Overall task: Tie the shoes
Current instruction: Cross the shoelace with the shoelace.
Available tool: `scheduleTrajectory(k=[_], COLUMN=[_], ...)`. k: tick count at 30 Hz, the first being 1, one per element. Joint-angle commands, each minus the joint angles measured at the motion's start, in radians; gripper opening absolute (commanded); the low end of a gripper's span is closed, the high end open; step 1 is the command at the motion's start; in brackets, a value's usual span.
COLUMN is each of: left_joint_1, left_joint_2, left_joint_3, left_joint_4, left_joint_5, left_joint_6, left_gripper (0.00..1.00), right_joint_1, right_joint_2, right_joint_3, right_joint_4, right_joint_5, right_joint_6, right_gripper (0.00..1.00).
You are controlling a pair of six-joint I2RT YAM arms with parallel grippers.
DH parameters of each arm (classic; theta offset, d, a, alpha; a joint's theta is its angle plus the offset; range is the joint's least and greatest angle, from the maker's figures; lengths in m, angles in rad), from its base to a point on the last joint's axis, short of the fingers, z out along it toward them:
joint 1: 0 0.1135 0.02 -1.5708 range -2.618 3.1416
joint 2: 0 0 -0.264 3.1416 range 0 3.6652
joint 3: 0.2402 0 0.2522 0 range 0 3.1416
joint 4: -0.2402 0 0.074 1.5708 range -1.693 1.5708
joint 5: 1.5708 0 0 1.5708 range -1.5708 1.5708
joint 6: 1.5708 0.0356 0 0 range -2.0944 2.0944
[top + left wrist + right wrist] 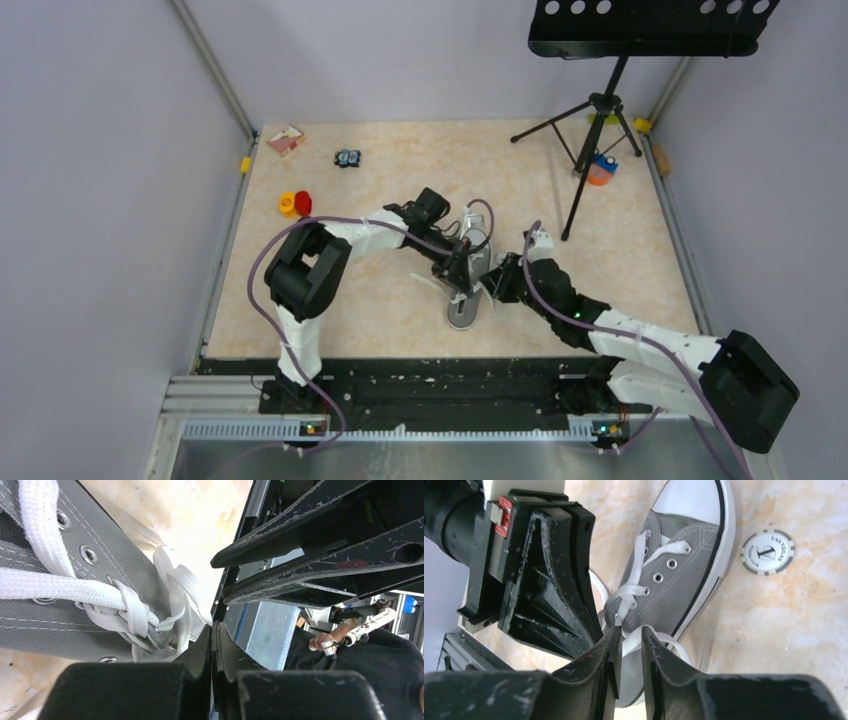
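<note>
Sneaker (pixel 689 575) lies mid-counter (pixel 784 620), well apart from every counter edge. Left tool (pixel 214 625) pressed together, pinching a white lace (pixel 187 605). Right tool (pixel 631 632) slightly spread, lace between its jaws. Poker chip (pixel 767 552) near toe.

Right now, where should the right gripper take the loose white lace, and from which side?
Take the lace just past the top eyelets of the sneaker, where the flat strand runs free. Come from the right side, squeezing its flat faces; the right gripper straddles it there, jaws slightly apart. The shut left gripper sits close alongside, so keep the approach narrow.
</note>
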Motion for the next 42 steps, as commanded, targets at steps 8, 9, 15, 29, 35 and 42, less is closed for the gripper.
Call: scheduleTrajectory(k=[8,9,15,29,35,42], left_joint_1=[-0.006,-0.005,-0.005,-0.006,-0.006,-0.007], left_joint_2=[-0.032,-0.034,-0.042,-0.041,-0.041,-0.044], left_joint_3=[0.042,0.045,0.051,0.066,0.067,0.064], left_joint_4=[0.034,0.033,0.062,0.071,0.071,0.067], left_joint_5=[0.011,0.007,-0.008,-0.014,-0.010,-0.013], left_joint_6=[-0.026,-0.030,-0.071,-0.095,-0.095,-0.090], left_gripper=[0.00,0.00,0.00,0.00,0.00,0.00], right_joint_1=[0.005,0.006,0.006,0.005,0.005,0.005], right_joint_2=[-0.069,-0.067,-0.046,0.071,0.104,0.130], right_joint_3=[-0.063,-0.062,-0.067,-0.061,-0.050,-0.049], right_joint_4=[-0.019,-0.020,0.019,0.165,0.177,0.228], right_joint_5=[-0.031,-0.042,-0.093,-0.103,-0.096,-0.105], right_joint_6=[0.014,-0.001,-0.055,0.045,0.065,0.087], right_gripper=[0.23,0.23,0.21,0.36,0.39,0.36])
